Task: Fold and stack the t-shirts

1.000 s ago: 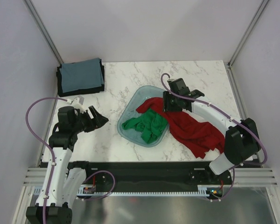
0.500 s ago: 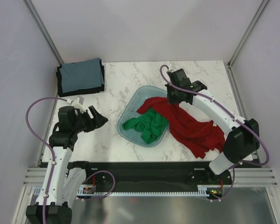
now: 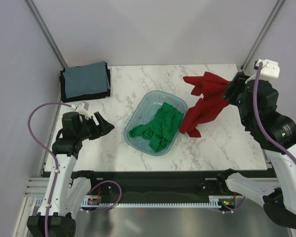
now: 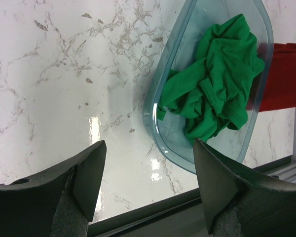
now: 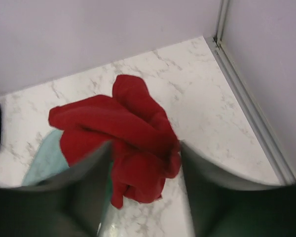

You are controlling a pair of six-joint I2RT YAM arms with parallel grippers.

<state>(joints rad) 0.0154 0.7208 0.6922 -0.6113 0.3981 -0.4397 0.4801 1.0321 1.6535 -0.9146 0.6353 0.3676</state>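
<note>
Right gripper (image 3: 230, 91) has hauled the red shirt (image 3: 207, 98) out of the basin (image 3: 144, 104) to the table's (image 3: 212, 143) far right, letting go of a bunched fold; it's limp and light, so regrip at the shoulders; green shirt (image 3: 160, 126) sits in the basin, left gripper (image 3: 106, 124) wide open and empty.

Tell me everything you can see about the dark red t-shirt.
The dark red t-shirt is soft, plain cloth, crumpled into a bunched mass. The right gripper has let go of one end over the marble table. The rest trails down, ending beside the teal basin. No label shows.
</note>
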